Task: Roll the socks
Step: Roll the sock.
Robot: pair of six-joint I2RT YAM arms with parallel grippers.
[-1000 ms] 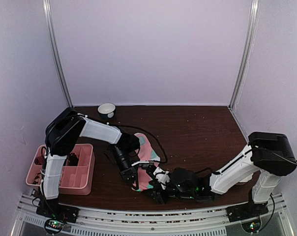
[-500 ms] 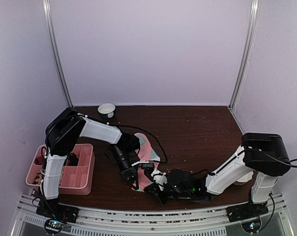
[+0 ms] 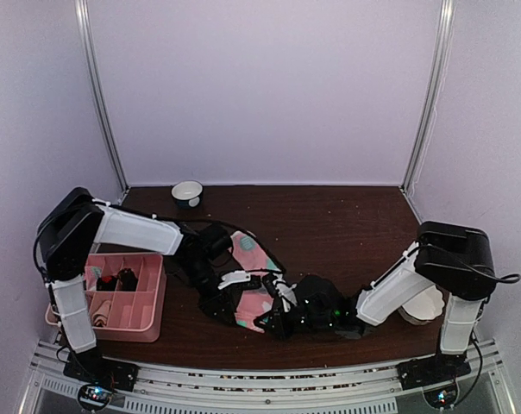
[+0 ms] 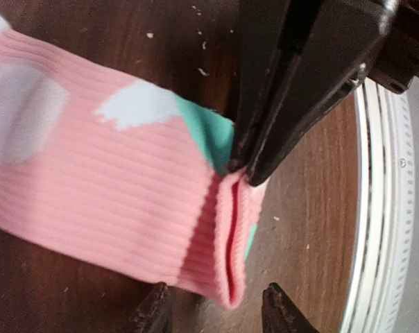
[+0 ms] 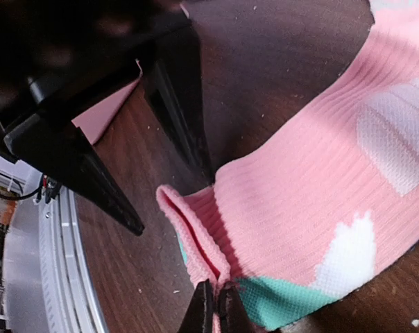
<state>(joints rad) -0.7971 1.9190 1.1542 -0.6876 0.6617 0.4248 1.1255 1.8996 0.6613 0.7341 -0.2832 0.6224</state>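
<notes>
Dark wooden tabletop (image 3: 347, 224) holds a long pink mint-patched ribbed sock (image 4: 112, 187) not yet rolled, right gripper (image 5: 215, 309) pinching its cuff, left gripper (image 4: 216, 310) parted beside

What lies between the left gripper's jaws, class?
In the left wrist view, the folded cuff end of the pink sock sits between the open jaws of the left gripper; the right gripper pinches that cuff.

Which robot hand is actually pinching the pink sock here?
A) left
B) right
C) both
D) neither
B: the right hand is shut on the folded edge of the pink sock, while the left hand stands open astride it.
</notes>
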